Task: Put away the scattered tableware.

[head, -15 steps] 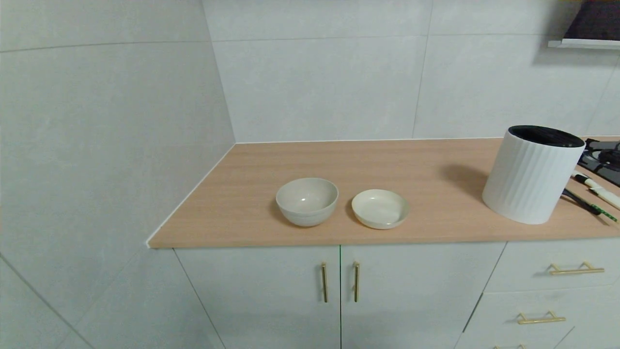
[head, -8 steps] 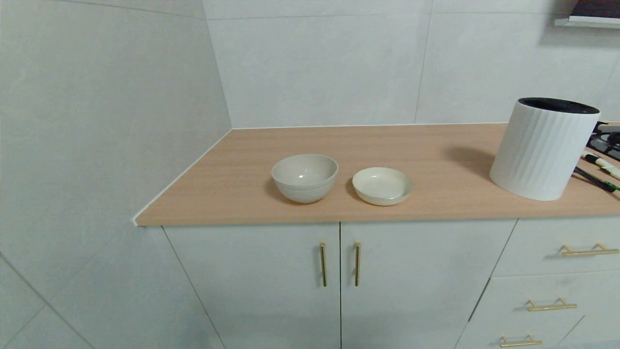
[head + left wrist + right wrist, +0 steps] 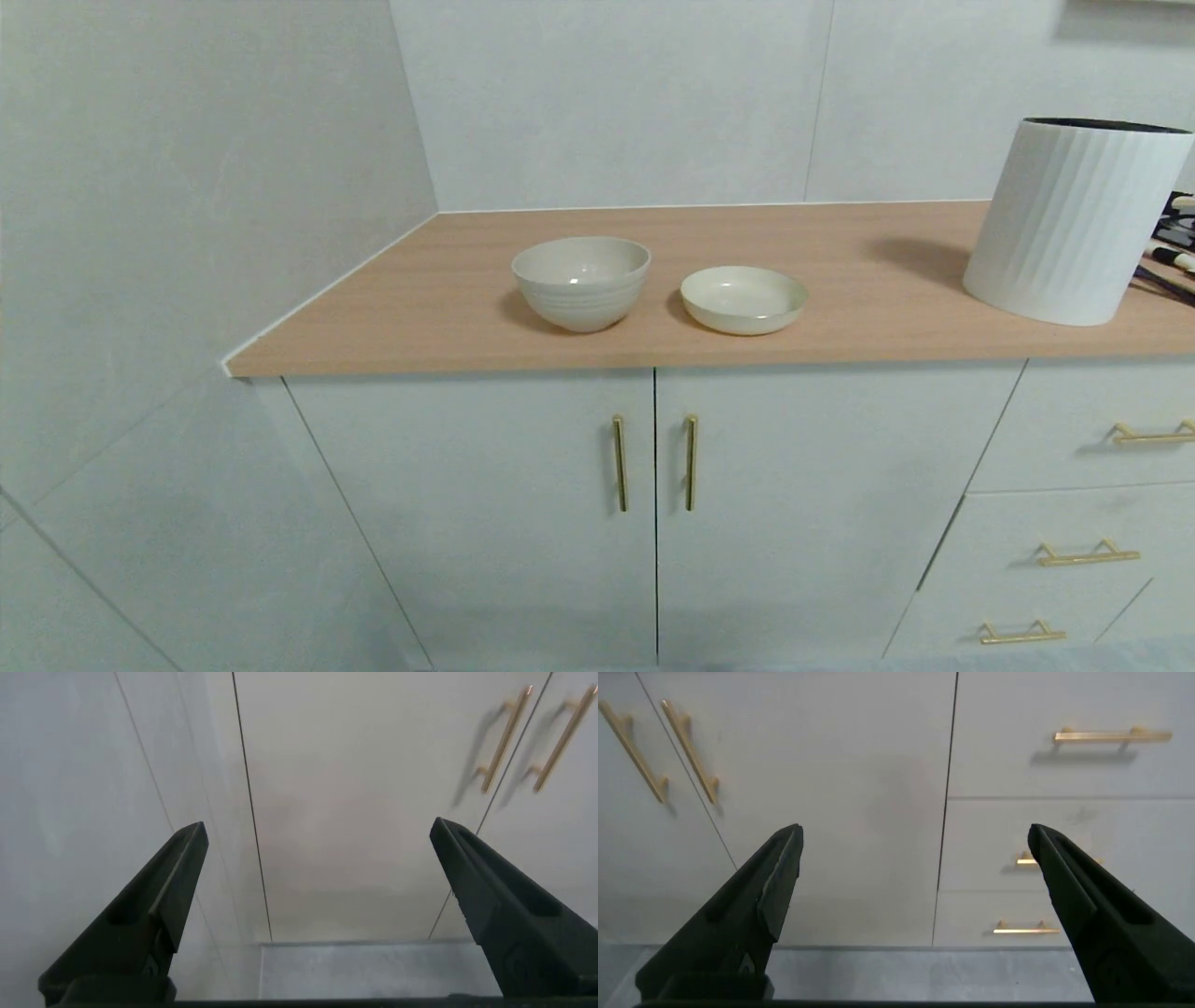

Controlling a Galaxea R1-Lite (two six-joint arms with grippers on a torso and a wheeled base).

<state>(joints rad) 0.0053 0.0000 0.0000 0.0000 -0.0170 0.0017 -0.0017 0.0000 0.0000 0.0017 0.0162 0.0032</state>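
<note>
Head view: the whole picture has shifted, so the camera has lowered and the things have not moved. The bowl (image 3: pixel 581 282) and shallow dish (image 3: pixel 744 299) stand apart, side by side, near the front edge of the surface (image 3: pixel 868 280), above the shut cabinet doors (image 3: pixel 523 504).
Left wrist view: left hand (image 3: pixel 318 833) wide, empty, facing the doors.
Right wrist view: right hand (image 3: pixel 915 835) wide, empty, before the drawers (image 3: pixel 1064 775).
Judgement: nothing stowed yet.

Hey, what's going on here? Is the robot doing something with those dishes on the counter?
Nothing is being handled right now. A grey bowl and a shallow cream dish sit side by side, not touching, on the wooden counter, with a tall white ribbed container off to the robot's right. The left gripper and right gripper are both open and empty, low in front of the cabinet fronts. No dish is put away yet.
</note>
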